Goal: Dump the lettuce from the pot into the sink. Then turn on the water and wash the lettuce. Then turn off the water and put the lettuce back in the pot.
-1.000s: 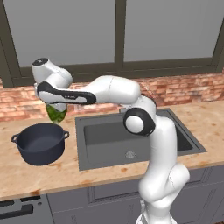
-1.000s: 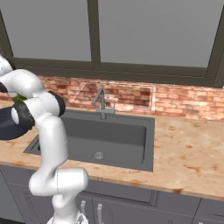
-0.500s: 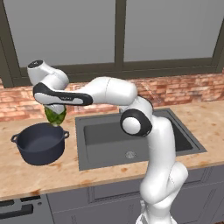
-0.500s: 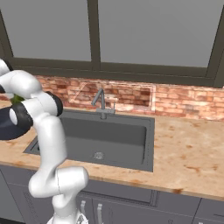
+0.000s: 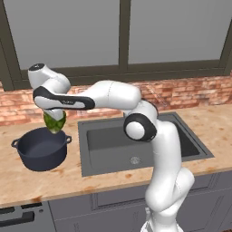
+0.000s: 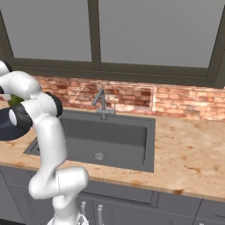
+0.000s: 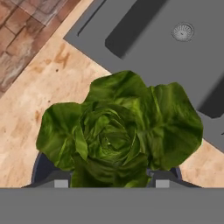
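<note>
The gripper [image 5: 54, 121] is clamped on the lettuce [image 5: 55, 122], holding it in the air above the pot [image 5: 41, 148], over the rim at about 1 o'clock. The sink [image 5: 136, 140] lies at the pot's 3 o'clock.

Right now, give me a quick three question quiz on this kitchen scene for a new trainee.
1. True or false: the lettuce is lying in the sink.
2. What is the gripper shut on? A) the faucet B) the lettuce C) a pot handle
3. Fill in: the lettuce hangs above the rim of the ___, not over the sink.

Key: 1 false, it is held in the air. 2 B. 3 pot.
</note>
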You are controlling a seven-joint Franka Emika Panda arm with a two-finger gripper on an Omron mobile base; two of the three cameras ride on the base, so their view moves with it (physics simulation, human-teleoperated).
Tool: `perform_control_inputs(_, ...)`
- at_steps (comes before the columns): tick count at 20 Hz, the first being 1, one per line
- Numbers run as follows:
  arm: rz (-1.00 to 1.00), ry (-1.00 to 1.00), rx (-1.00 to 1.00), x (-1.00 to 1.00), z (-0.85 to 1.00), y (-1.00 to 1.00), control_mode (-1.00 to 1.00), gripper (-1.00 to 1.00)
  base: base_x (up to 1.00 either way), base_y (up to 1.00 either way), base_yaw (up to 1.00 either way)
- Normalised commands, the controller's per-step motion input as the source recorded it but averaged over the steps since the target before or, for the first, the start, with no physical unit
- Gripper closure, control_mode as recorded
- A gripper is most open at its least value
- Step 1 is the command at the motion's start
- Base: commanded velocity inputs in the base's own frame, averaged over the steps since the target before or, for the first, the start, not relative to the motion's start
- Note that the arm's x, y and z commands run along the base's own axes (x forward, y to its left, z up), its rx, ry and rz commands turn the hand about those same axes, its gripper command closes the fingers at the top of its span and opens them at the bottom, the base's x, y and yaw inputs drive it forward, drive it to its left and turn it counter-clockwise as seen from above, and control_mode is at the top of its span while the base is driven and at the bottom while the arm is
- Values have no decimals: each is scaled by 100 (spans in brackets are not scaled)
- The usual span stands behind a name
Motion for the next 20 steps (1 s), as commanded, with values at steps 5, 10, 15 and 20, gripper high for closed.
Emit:
perform_control_inputs(5,-3,5,2,-1,-1,17,-100,100,0,0,0)
perform_control_inputs(10,-3,0,0,-4,-4,23,-100,100,0,0,0)
perform_control_inputs(15,-3,0,0,0,-10,20,-100,100,0,0,0)
perform_control_inputs(20,-2,0,0,0,-26,6,-100,100,0,0,0)
